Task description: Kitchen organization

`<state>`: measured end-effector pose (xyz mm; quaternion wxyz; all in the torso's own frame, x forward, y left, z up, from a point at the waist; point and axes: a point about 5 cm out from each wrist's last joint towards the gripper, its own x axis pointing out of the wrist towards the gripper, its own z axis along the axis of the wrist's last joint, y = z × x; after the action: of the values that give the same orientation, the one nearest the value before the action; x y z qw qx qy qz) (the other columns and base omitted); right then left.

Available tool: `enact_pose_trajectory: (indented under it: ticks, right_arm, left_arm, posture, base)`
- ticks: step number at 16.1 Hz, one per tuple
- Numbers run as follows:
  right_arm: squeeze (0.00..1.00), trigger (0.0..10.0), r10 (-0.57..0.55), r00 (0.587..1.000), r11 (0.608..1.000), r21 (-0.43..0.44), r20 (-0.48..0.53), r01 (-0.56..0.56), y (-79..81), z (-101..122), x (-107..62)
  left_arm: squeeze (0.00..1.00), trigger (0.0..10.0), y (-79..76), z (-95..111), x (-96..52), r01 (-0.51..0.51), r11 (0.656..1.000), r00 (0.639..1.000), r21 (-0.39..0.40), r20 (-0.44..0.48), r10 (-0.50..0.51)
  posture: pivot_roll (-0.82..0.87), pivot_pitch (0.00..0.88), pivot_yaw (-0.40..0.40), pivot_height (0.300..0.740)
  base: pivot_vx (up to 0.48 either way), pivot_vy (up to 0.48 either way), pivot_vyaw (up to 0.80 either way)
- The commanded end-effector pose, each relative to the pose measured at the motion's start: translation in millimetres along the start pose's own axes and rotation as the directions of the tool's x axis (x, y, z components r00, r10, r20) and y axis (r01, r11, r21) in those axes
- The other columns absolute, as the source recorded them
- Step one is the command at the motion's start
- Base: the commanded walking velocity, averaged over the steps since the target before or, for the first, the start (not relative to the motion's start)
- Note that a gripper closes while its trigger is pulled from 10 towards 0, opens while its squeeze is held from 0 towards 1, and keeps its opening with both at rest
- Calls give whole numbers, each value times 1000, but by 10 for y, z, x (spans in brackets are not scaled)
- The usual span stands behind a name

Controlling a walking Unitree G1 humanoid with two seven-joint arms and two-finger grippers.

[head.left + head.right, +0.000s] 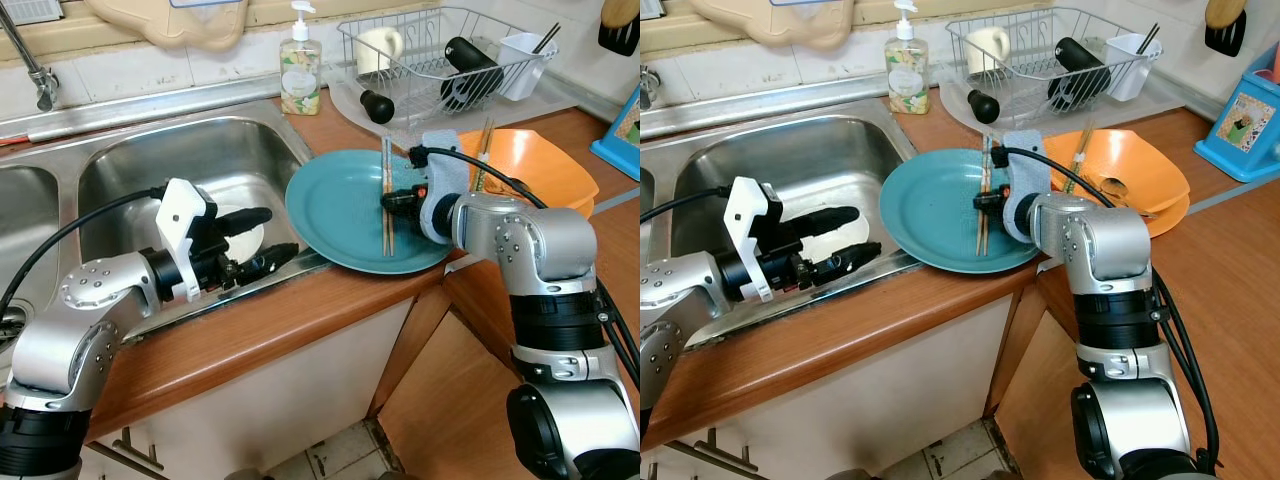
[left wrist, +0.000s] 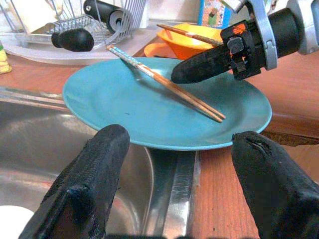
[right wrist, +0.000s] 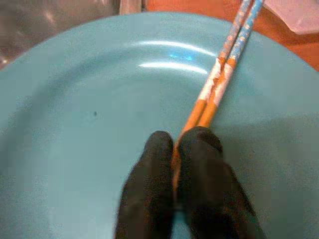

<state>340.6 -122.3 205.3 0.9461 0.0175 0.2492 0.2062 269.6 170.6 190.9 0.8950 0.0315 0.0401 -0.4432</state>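
A teal plate [image 1: 335,215] rests on the wooden counter, overlapping the sink's right rim. A pair of orange-and-blue chopsticks [image 1: 387,170] lies across it. My right gripper [image 1: 392,201] is down on the plate, shut on the chopsticks [image 3: 224,64] around their middle, its fingers [image 3: 199,149] pinched together. My left gripper [image 1: 280,232] hovers over the sink's front right corner, open with nothing between its fingers [image 2: 107,149], and points at the plate's [image 2: 124,109] near edge.
Right of the plate sits an orange bowl [image 1: 535,165] holding another chopstick pair [image 1: 484,150]. A dish rack [image 1: 440,60] with a mug and black items stands behind. A soap bottle [image 1: 299,70] is by the steel sink [image 1: 190,155], which holds a white dish [image 1: 246,238].
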Motion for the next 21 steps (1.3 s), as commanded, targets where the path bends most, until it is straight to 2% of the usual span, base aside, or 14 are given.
enact_pose_trajectory:
  ticks: [1, 3, 8, 11, 13, 14, 15, 16, 17, 18, 19, 21]
  right_arm:
    - [0, 0, 47, 995, 999, 1, 94, -47, 40, 118, -46]
    - [0, 0, 104, 976, 994, 9, 190, -108, 56, 192, -95]
    - [0, 0, 173, 939, 981, 35, 296, -192, 33, 249, -211]
    - [0, 0, 221, 900, 966, 40, 377, -254, -19, 266, -345]
    - [0, 0, 261, 856, 953, 23, 447, -303, -30, 279, -449]
    - [0, 4588, 275, 837, 948, 10, 473, -317, -37, 277, -486]
    - [0, 10000, 298, 813, 937, 12, 501, -350, -41, 265, -537]
    - [0, 10000, 320, 792, 919, 32, 520, -393, -53, 241, -591]
    - [0, 10000, 313, 823, 926, 41, 475, -376, -80, 194, -583]
    - [1000, 10000, 241, 897, 960, 43, 370, -276, -132, 118, -493]
    - [1000, 10000, 188, 934, 976, 48, 303, -212, -144, 81, -418]
    - [1000, 10000, 133, 959, 986, 61, 252, -153, -160, 62, -342]
  left_arm:
    - [0, 10000, 29, 32, 14, -18, 1000, 1000, 17, 6, 18]
    - [0, 10000, 73, 47, 10, -52, 999, 999, 15, 17, 52]
    - [0, 10000, 115, 74, 11, -86, 996, 996, 8, 37, 85]
    - [0, 10000, 83, 58, 26, -78, 997, 996, 5, 38, 77]
    - [0, 10000, 59, 44, 40, -72, 997, 997, 3, 39, 71]
    - [0, 10000, 48, 41, 49, -69, 998, 997, 2, 40, 69]
    - [0, 10000, 32, 37, 59, -60, 998, 997, -6, 45, 61]
    - [0, 10000, 18, 30, 66, -53, 999, 997, -11, 48, 54]
    - [0, 10000, 13, 19, 73, -49, 999, 998, -13, 44, 50]
    - [0, 10000, 12, 6, 78, -48, 999, 998, -11, 39, 48]
    - [0, 10000, 8, -3, 84, -46, 999, 998, -6, 31, 46]
    - [0, 10000, 6, -5, 88, -45, 999, 999, -2, 27, 45]
  posture:
    - [-102, 0, 16, 740]
    - [-102, 0, 16, 740]
    - [-103, 0, 17, 740]
    - [-105, 0, 21, 740]
    - [-105, 0, 21, 740]
    - [-105, 0, 21, 740]
    - [-105, 0, 20, 740]
    - [-106, 0, 20, 740]
    - [-106, 0, 20, 740]
    - [-111, 0, 24, 740]
    - [-107, 0, 23, 740]
    - [-107, 0, 23, 740]
  base:
    - [0, 0, 0]
    - [0, 0, 0]
    - [0, 0, 0]
    - [0, 0, 0]
    - [0, 0, 0]
    - [0, 0, 0]
    - [0, 0, 0]
    - [0, 0, 0]
    - [0, 0, 0]
    - [0, 0, 0]
    - [0, 0, 0]
    - [0, 0, 0]
